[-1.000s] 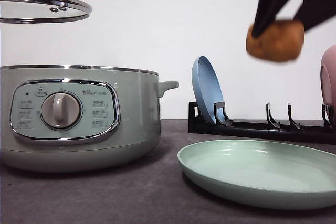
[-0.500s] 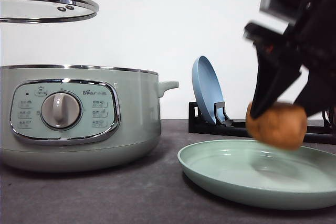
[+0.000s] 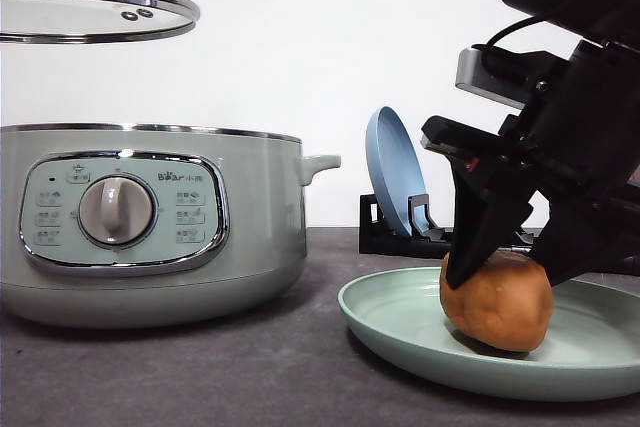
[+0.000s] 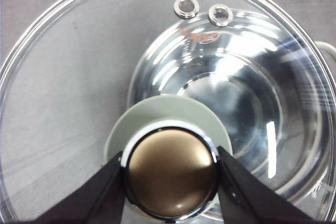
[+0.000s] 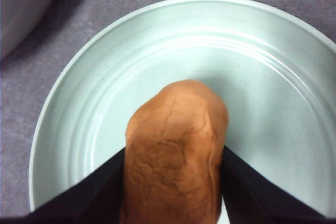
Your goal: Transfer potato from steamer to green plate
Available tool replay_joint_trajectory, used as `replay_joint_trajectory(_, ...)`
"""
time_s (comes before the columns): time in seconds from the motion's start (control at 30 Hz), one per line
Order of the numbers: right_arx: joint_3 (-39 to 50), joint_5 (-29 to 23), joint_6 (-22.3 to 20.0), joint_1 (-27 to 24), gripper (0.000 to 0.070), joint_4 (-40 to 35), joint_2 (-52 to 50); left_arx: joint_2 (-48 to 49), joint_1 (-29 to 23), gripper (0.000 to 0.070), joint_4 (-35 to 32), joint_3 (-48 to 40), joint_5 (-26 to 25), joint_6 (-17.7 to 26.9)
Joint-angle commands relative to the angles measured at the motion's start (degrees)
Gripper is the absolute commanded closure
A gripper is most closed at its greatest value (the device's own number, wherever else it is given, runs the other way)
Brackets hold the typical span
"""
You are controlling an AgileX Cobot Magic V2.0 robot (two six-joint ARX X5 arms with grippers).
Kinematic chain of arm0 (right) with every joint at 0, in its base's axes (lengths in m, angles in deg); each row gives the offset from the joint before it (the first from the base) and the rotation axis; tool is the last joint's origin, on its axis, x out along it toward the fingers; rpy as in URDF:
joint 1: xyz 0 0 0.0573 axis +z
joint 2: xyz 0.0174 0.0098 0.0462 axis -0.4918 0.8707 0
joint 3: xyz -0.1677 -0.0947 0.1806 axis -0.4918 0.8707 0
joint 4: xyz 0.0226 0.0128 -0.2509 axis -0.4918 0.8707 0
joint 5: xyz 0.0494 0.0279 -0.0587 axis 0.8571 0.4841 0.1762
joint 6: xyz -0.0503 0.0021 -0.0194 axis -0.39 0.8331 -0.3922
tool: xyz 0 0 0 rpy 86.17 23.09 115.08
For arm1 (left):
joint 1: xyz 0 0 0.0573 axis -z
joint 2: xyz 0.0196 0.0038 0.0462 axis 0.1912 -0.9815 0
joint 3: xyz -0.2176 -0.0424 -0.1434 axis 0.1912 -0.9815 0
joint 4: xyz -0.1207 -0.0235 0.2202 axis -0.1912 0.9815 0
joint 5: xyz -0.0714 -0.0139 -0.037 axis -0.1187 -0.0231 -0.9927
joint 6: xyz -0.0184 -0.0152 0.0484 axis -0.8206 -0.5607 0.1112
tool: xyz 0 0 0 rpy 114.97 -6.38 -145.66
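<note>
On the one green plate (image 3: 400, 319), one potato (image 3: 497, 300) between clamped right fingers (image 3: 470, 247).

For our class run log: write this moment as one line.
right gripper: shut on orange-brown potato | potato: resting in pale green plate | left gripper: holding glass lid above sage-green steamer

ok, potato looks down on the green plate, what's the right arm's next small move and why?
Probably open the right gripper and let go. The potato already sits on the green plate, with the fingers clamped on both its sides. Lift away afterwards.
</note>
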Motion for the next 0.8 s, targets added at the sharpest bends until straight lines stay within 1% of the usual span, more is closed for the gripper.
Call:
replay_joint_trajectory(0.0, -0.2, -0.5, 0.7, 0.4, 0.0340, 0.9, 1.2, 0.1, 0.6, 0.0699, -1.9, 1.6, -0.2, 0.1)
replay_joint_trajectory(0.03, -0.2, -0.4, 0.7, 0.4, 0.0300, 1.0, 1.2, 0.1, 0.9, 0.0699, -1.9, 1.6, -0.2, 0.2)
replay_joint_trajectory(0.07, -0.2, -0.4, 0.7, 0.4, 0.0280, 1.0, 1.2, 0.1, 1.2, 0.0699, -1.9, 1.6, -0.2, 0.1)
replay_joint_trajectory(0.17, -0.2, -0.3, 0.7, 0.4, 0.0270, 1.1, 1.1, 0.1, 1.9, 0.0700, -1.9, 1.6, -0.2, 0.1)
replay_joint_trajectory(0.2, -0.2, -0.3, 0.7, 0.4, 0.0254, 1.1, 1.0, 0.1, 2.2, 0.0699, -1.9, 1.6, -0.2, 0.1)
replay_joint_trajectory(0.33, -0.5, -0.3, 0.5, 0.2, 0.0120, 1.1, -0.5, 0.1, 3.2, 0.0700, -1.9, 1.6, -0.2, 0.2)
replay_joint_trajectory(0.47, -1.7, -1.2, -0.6, 0.2, 0.0108, 2.0, -3.4, 0.1, 4.1, 0.0700, -2.0, 1.6, -0.2, 0.2)
replay_joint_trajectory(0.63, -5.3, -3.9, -3.0, 0.1, 0.0107, 6.4, -8.2, 0.1, 5.6, 0.0700, -2.7, 1.6, -0.2, 0.1)
replay_joint_trajectory(0.77, -9.1, -4.7, -5.3, -0.1, 0.0107, 9.4, -12.0, -0.2, 7.1, 0.0700, -3.8, 1.6, -0.2, 0.1)
